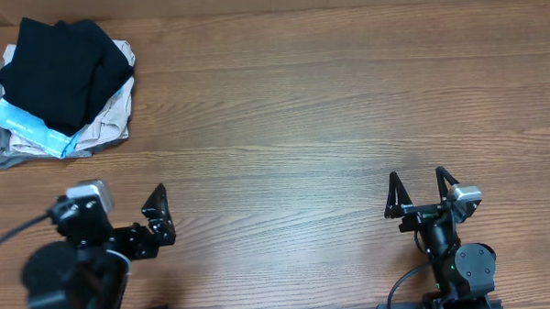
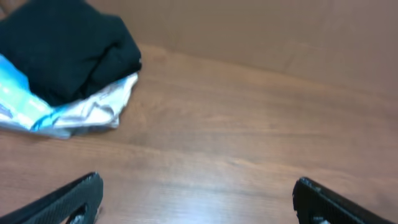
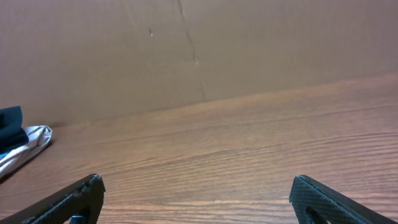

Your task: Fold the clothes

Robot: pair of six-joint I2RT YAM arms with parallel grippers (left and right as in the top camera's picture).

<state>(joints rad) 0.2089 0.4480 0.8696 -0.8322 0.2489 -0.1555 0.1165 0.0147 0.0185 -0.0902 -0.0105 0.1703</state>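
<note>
The black shirt point(image 1: 63, 68) lies folded on top of a pile of clothes at the table's far left corner. It also shows at the upper left of the left wrist view point(image 2: 62, 46), and a sliver of it shows at the left edge of the right wrist view point(image 3: 9, 118). My left gripper point(image 1: 162, 213) is open and empty near the front left, well short of the pile; its fingers frame bare wood point(image 2: 196, 196). My right gripper point(image 1: 417, 179) is open and empty at the front right, far from the shirt point(image 3: 196, 199).
Under the shirt lie beige point(image 1: 109, 119), light-blue point(image 1: 26, 126) and grey point(image 1: 4, 153) folded garments. The wooden table point(image 1: 328, 107) stretches between the pile and the grippers. A brown cardboard wall point(image 3: 186, 50) stands behind the table's far edge.
</note>
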